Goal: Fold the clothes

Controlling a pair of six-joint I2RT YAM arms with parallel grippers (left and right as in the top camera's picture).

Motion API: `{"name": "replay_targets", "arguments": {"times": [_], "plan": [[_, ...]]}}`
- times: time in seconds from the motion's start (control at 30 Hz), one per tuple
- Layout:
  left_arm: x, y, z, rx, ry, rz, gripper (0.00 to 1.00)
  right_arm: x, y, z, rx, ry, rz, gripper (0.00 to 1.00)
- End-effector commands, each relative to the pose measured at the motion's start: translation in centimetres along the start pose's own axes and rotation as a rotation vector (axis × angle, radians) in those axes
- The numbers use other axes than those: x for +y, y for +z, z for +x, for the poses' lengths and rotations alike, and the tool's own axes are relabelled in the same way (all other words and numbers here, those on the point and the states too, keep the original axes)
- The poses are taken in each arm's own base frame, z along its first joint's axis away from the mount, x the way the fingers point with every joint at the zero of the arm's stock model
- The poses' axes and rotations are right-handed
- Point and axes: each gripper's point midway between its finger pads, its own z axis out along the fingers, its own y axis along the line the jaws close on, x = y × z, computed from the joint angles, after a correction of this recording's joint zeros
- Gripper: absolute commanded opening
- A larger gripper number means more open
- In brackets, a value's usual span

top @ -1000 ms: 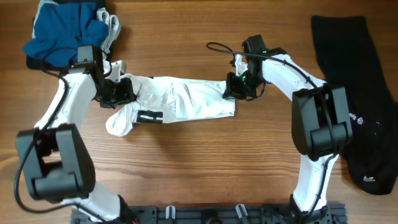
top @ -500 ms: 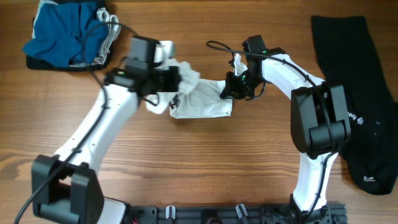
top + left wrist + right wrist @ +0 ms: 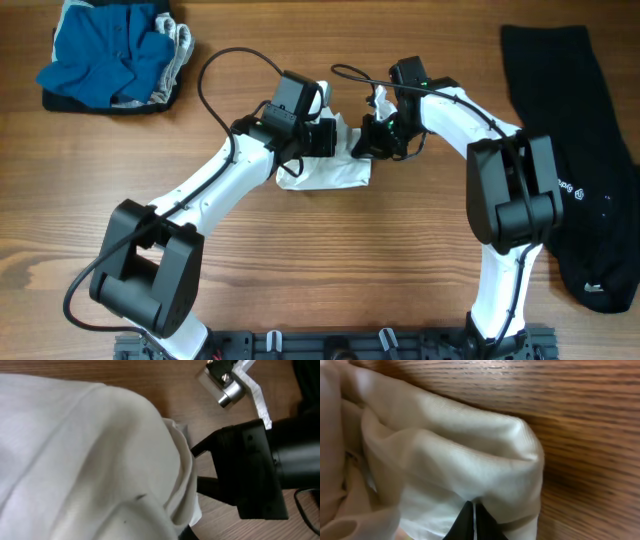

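Three heaps lie on our wooden table [image 3: 300,270]: a long black garment [image 3: 570,130] at the right edge, a blue pile [image 3: 105,55] at the far left, and the white T-shirt [image 3: 325,175] bunched in the centre. Our right gripper [image 3: 368,140] pinches its edge, fingers closed. Our left gripper [image 3: 328,138] is closed on the cloth too, holding it up off the table.

You've got the left gripper [image 3: 337,138] and right gripper [image 3: 362,141] nearly meeting over the bunched white T-shirt [image 3: 325,173]. Blue pile [image 3: 100,55] sits top-left, black garment [image 3: 585,150] along the right edge, both well apart.
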Motion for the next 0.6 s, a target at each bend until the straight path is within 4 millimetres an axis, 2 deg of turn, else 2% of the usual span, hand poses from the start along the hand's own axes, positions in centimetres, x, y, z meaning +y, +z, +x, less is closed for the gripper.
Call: {"name": "replay_targets", "arguments": {"times": [0.0, 0.03, 0.07, 0.13, 0.3, 0.37, 0.57], "plan": [[-0.1, 0.6, 0.3, 0.011, -0.019, 0.001, 0.04, 0.3, -2.1, -2.0, -0.068, 0.042, -0.029, 0.04], [-0.1, 0.8, 0.4, 0.017, -0.018, 0.0, 0.04, 0.9, -4.4, -3.0, -0.124, 0.043, -0.043, 0.04], [-0.1, 1.0, 0.6, 0.021, -0.017, -0.001, 0.04, 1.2, -5.8, -3.5, -0.159, 0.051, -0.051, 0.05], [-0.4, 1.1, 0.8, 0.027, -0.011, 0.001, 0.04, 1.8, -10.9, -4.5, -0.272, 0.06, -0.075, 0.04], [-0.9, 1.3, 1.2, 0.034, 0.001, 0.007, 0.04, 2.3, -20.1, -4.8, -0.479, 0.041, -0.108, 0.05], [-0.8, 1.2, 1.4, 0.043, -0.002, 0.002, 0.04, 2.7, -22.2, -4.6, -0.525, 0.03, -0.12, 0.04], [-0.7, 1.2, 1.5, 0.048, -0.003, -0.002, 0.04, 2.6, -22.1, -4.0, -0.51, 0.041, -0.118, 0.04]]}}
